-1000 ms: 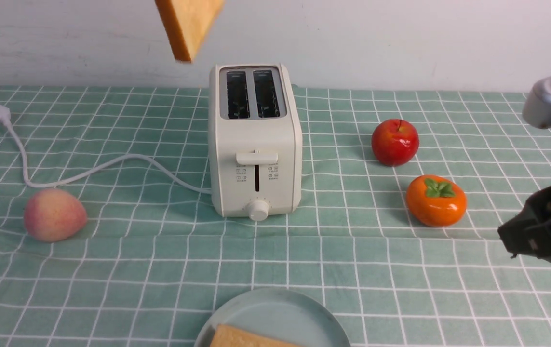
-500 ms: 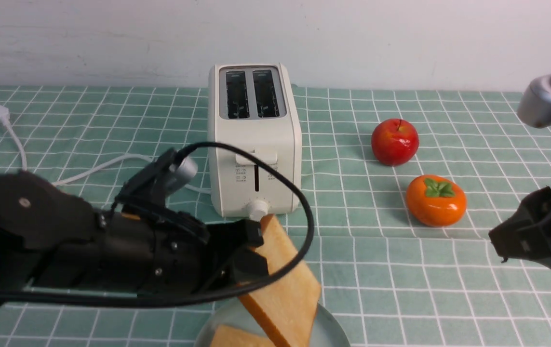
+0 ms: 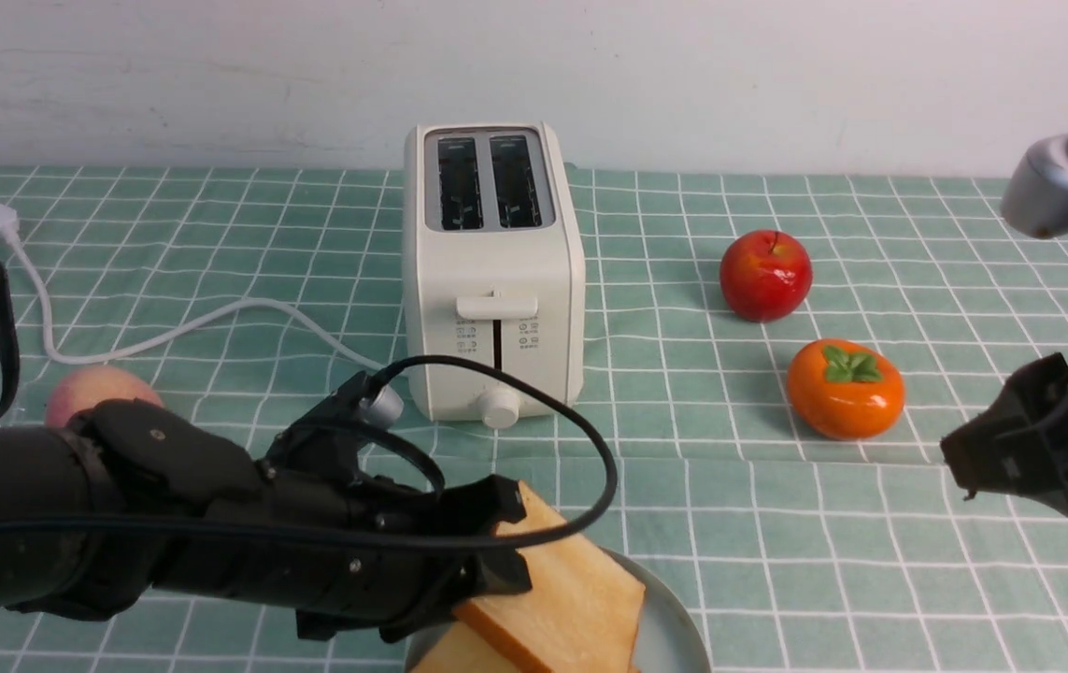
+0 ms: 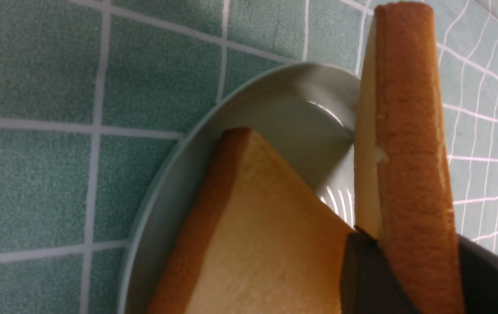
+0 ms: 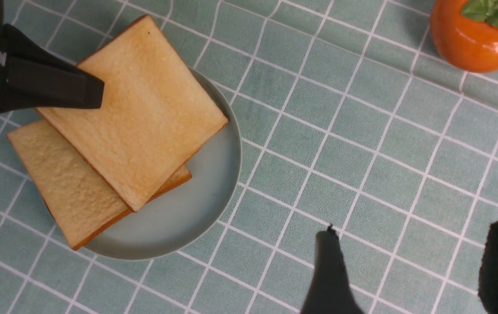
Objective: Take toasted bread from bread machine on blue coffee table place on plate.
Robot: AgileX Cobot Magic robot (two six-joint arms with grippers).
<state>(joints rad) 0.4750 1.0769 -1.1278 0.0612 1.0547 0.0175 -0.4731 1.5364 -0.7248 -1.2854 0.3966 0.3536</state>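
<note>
while the left jaws clamp 1 toast slice (image 3: 571, 589) tilted over the other slice (image 5: 52, 174) on the plate (image 5: 188, 218), the right jaws hang apart.

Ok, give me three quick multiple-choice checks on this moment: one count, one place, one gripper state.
1. How many slices sit in the bread machine?
A. two
B. one
C. none

2. Where is the toast slice in the left gripper?
A. in a bread machine slot
B. over the plate, above the other slice
C. high above the bread machine

3. The right gripper is:
A. open, holding nothing
B. shut on toast
C. shut on nothing

Answers:
1. C: both slots look dark and empty in the front view.
2. B: the right wrist view shows it overlapping the lower slice on the plate.
3. A: its fingers stand apart with nothing between them.
</note>
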